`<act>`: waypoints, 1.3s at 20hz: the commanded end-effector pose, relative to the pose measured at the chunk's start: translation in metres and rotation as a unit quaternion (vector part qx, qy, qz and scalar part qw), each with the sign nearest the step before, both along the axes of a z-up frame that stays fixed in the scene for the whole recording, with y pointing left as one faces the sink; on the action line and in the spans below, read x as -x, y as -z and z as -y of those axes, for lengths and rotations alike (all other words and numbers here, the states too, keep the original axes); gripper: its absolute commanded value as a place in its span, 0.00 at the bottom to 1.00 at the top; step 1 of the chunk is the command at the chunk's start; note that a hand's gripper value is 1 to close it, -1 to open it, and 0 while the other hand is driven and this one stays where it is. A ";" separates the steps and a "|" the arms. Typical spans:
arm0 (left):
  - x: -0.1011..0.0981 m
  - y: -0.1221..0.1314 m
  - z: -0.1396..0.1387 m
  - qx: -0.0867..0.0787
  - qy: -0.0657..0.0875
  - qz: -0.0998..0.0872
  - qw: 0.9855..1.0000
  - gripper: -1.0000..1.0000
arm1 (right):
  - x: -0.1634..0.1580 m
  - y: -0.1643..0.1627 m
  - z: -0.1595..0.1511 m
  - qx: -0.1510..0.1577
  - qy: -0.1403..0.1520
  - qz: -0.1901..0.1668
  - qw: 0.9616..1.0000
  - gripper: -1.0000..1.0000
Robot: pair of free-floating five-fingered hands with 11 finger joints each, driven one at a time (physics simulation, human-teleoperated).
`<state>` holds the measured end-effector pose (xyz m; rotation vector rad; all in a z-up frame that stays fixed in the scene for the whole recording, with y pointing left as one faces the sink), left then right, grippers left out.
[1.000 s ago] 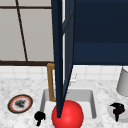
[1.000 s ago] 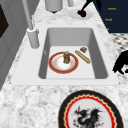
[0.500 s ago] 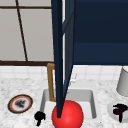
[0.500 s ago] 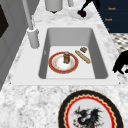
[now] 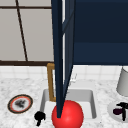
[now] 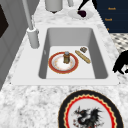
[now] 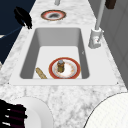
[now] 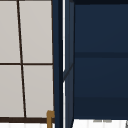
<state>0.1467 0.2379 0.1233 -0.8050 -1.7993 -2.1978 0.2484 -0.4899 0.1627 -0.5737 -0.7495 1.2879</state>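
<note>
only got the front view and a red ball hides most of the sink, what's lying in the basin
Observer: A red-rimmed plate lies on the basin floor, with a small jar standing upright on it.
Operator: anything next to it
Observer: A tan stick lies beside the plate, on the side towards the counter's front edge, and a small brown chunk sits just past its end.
Operator: is the left hand over the basin
Observer: No. In the left side view the left hand hangs by the counter's front edge, outside the sink's rim.
</note>
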 end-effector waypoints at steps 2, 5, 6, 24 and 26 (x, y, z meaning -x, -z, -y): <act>0.000 0.000 0.000 0.000 0.000 0.000 1.000 0.50 | -0.031 0.009 -0.001 0.008 -0.018 -0.010 1.000 0.00; 0.000 0.000 0.000 0.000 0.000 0.000 1.000 0.50 | -0.047 0.022 0.000 0.015 -0.027 -0.011 0.999 0.00; 0.000 0.000 0.000 0.000 0.000 0.000 1.000 0.50 | -0.048 0.030 -0.004 0.025 -0.034 -0.007 0.999 0.00; 0.000 0.000 0.000 0.000 0.000 0.000 1.000 0.50 | -0.056 0.074 -0.004 0.019 -0.021 0.039 0.999 1.00; 0.000 0.000 0.000 0.000 0.000 0.000 1.000 0.50 | -0.052 0.062 -0.002 0.013 -0.020 0.062 0.998 1.00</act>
